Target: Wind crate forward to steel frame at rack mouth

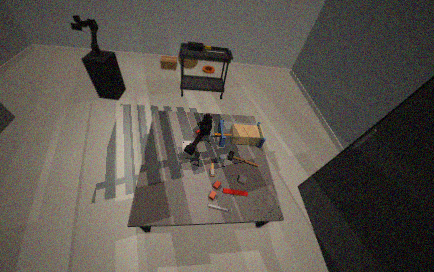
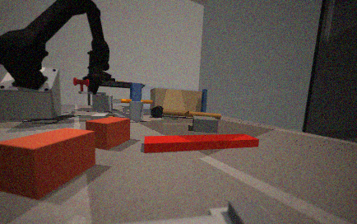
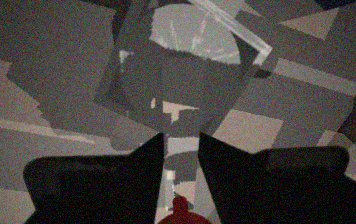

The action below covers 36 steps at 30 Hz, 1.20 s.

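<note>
My gripper [image 1: 202, 132] [image 2: 95, 91] [image 3: 179, 137] is shut on the grey part of the winch handle. The handle's red knob [image 2: 81, 82] [image 3: 181, 216] shows left of the fingers in the exterior view and at the bottom of the wrist view. The grey winch [image 2: 102, 103] stands below and close by; I cannot tell whether the key is in its hole. The tan crate [image 1: 246, 131] [image 2: 164, 99] looks flat, right of a blue upright [image 1: 222, 140] [image 2: 136, 91]. An orange strap [image 2: 125, 100] runs towards it. The clear panels and the gap at the frame are not clear.
A hammer [image 1: 246, 161] [image 2: 206, 114] lies in front of the crate. A red bar [image 1: 235, 192] [image 2: 201, 143], two orange blocks [image 1: 217, 184] [image 1: 213, 195] and a pale rod [image 1: 219, 207] lie nearer the front. A small grey block [image 2: 206, 124] lies beyond the red bar.
</note>
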### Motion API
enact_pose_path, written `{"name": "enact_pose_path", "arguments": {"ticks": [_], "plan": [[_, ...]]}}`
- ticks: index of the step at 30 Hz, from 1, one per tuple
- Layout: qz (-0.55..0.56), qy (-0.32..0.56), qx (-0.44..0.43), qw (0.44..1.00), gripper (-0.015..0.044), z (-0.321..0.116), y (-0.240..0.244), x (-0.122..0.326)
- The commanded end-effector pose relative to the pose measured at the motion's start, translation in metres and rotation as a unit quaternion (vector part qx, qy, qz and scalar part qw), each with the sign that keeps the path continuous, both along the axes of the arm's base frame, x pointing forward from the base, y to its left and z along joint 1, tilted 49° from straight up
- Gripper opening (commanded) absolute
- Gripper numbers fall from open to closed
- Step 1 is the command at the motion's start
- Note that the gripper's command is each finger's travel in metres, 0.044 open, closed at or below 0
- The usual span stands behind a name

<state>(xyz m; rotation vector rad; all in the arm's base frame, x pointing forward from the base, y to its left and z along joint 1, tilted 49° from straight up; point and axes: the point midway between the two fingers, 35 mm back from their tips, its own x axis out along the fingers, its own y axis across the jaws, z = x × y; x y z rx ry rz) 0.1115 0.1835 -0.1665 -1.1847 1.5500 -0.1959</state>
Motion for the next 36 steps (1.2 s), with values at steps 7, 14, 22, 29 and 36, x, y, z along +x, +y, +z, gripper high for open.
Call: {"name": "enact_pose_path", "arguments": {"ticks": [7, 14, 22, 29, 36], "plan": [[0.01, 0.011, -0.005, 1.0, 0.0, -0.0019, -0.0033, 0.0024], [0.003, 0.003, -0.003, 1.0, 0.0, -0.0026, -0.0031, 0.0018], [-0.005, -0.004, -0.002, 1.0, 0.0, -0.0032, -0.0027, 0.0012], [-0.021, -0.021, 0.003, 1.0, 0.0, -0.0044, -0.0015, 0.0002], [-0.022, -0.022, 0.003, 1.0, 0.0, -0.0043, -0.0013, 0.0003]]}}
